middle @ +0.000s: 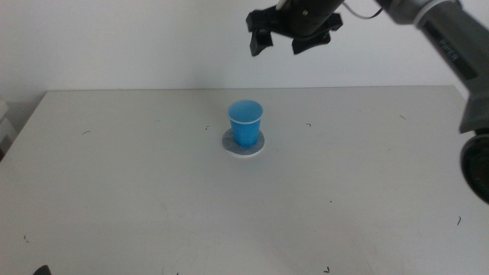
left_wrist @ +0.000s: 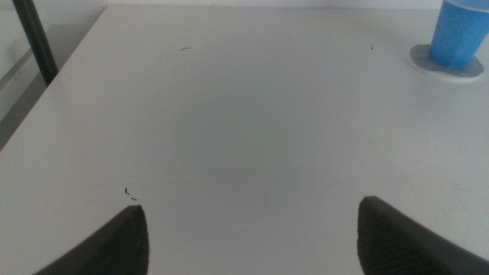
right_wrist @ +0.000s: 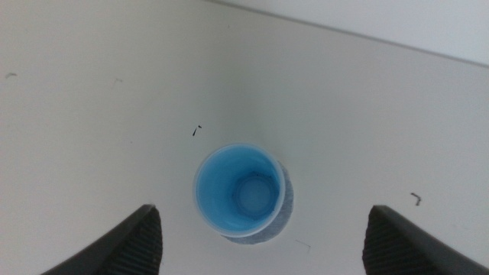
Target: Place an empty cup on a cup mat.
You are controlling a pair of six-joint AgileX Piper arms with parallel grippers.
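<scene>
With the cup point(middle: 245, 123) standing upright on the cup mat point(middle: 244, 147) mid-worktop, the right hand point(middle: 291, 37) hangs well above, wide open and empty, and should lift away straight; left hand point(left_wrist: 252, 229) waits open.

Blue cup point(middle: 245, 123) upright on grey cup mat point(middle: 258, 147).

Right tool point(middle: 293, 40) raised, jaws apart

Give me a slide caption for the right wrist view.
Open right gripper high above the upright blue cup, which stands empty on the grey cup mat.
</scene>
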